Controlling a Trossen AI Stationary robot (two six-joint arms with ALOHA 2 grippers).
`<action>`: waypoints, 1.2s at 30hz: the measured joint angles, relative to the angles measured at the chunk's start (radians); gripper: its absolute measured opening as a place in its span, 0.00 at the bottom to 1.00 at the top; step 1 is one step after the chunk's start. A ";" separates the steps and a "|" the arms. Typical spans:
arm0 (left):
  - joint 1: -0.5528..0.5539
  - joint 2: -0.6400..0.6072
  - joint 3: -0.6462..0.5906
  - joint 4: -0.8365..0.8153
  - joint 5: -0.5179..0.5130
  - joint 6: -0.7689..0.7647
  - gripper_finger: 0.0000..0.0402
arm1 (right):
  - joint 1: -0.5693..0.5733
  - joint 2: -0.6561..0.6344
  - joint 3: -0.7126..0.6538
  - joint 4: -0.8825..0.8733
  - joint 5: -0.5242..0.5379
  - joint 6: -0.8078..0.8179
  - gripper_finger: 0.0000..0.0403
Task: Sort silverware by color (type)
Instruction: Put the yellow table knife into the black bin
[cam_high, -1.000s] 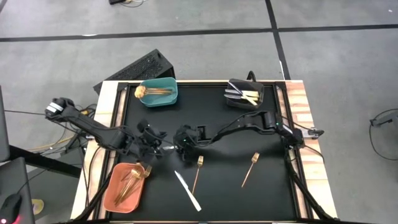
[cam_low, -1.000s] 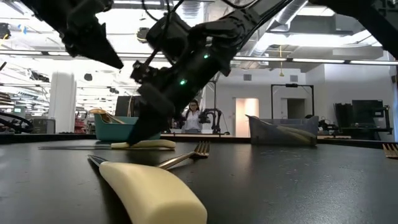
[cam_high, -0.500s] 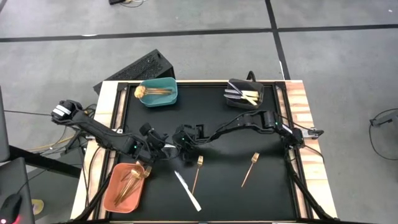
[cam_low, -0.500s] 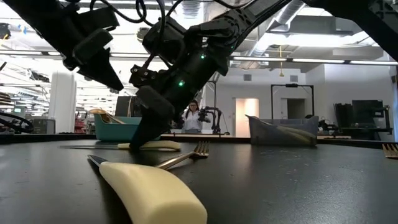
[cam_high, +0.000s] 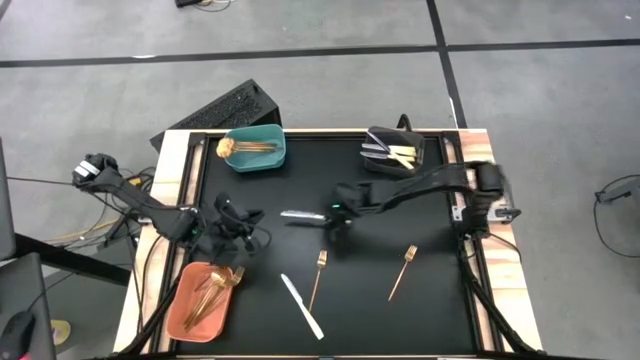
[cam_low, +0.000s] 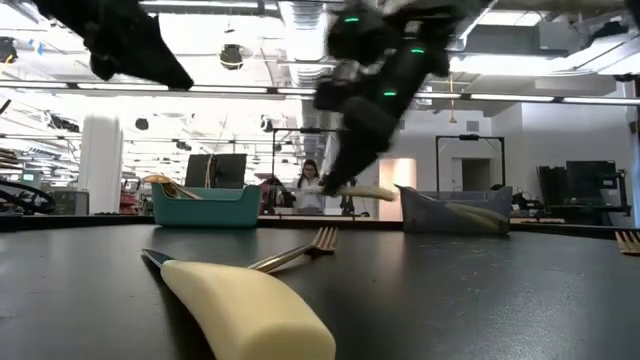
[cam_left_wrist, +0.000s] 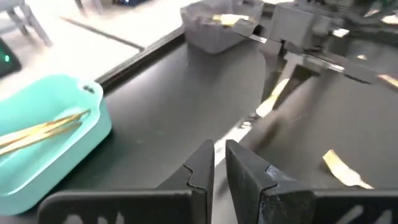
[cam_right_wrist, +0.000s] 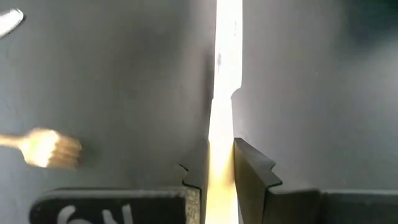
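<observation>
High view: the right gripper (cam_high: 333, 215) is seen near the middle of the black table (cam_high: 420, 300), with a cream-handled knife with a silver blade (cam_high: 303, 214) pinched in its jaws. The left gripper (cam_high: 240, 225) is seen just above the flat orange bin (cam_high: 190, 310), where copper forks and spoons are piled. A second cream-handled knife (cam_high: 301, 306) and two thin copper forks (cam_high: 317, 278) (cam_high: 402, 271) are laid flat on the table. Gold pieces are kept in the teal bin (cam_high: 255, 150), and pale knives in the dark bin (cam_high: 393, 152).

Low view: the held knife (cam_low: 358, 193) is seen lifted off the table, lying level. The second knife's fat handle (cam_low: 250, 310) is seen up close.

Left wrist view: the left jaws are pressed nearly together, and nothing is held between the fingers (cam_left_wrist: 198, 171).

Right wrist view: the knife handle (cam_right_wrist: 221, 155) is squeezed between the fingers (cam_right_wrist: 250, 168), and one copper fork (cam_right_wrist: 46, 149) is seen below.
</observation>
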 joint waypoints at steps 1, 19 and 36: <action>-0.015 0.003 0.000 0.004 -0.023 -0.006 0.08 | -0.005 -0.054 -0.069 0.035 0.012 0.010 0.19; 0.011 0.244 0.000 0.106 0.023 0.003 0.53 | -0.270 -0.720 -0.562 0.069 0.403 -0.258 0.19; 0.030 0.311 0.000 0.216 0.063 0.051 0.53 | -0.599 -0.734 -0.594 0.081 0.219 -0.449 0.26</action>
